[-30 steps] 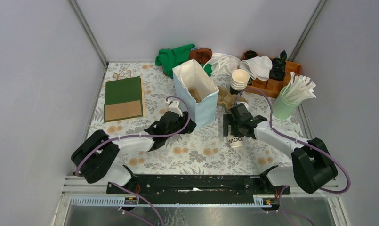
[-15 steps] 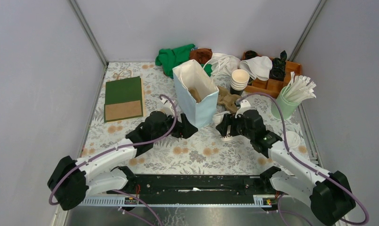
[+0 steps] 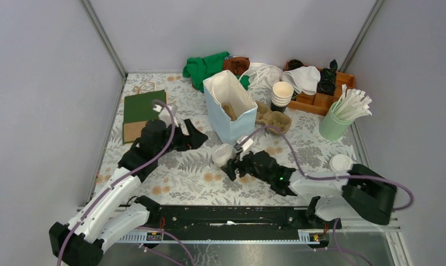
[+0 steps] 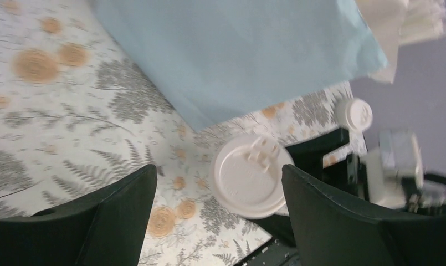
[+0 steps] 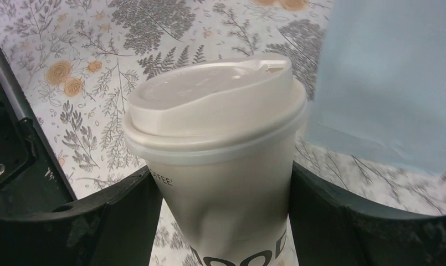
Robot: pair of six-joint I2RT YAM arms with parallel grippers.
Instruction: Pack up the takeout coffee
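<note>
The takeout coffee is a pale paper cup with a white lid, in front of the light blue paper bag. My right gripper is shut on it. In the right wrist view the cup sits between both fingers, its wall dented, with the bag behind. My left gripper is open and empty, raised left of the bag. The left wrist view looks down between its open jaws onto the cup lid and the bag wall.
A flat green paper bag lies at the left. A stack of lidless cups, a brown pulp tray, a mint cup of stirrers and a wooden organiser stand behind right. A spare white lid lies right.
My right gripper has carried the cup leftward, from the right of the bag to in front of it. My left arm has lifted and drawn back to the left, away from the bag.
</note>
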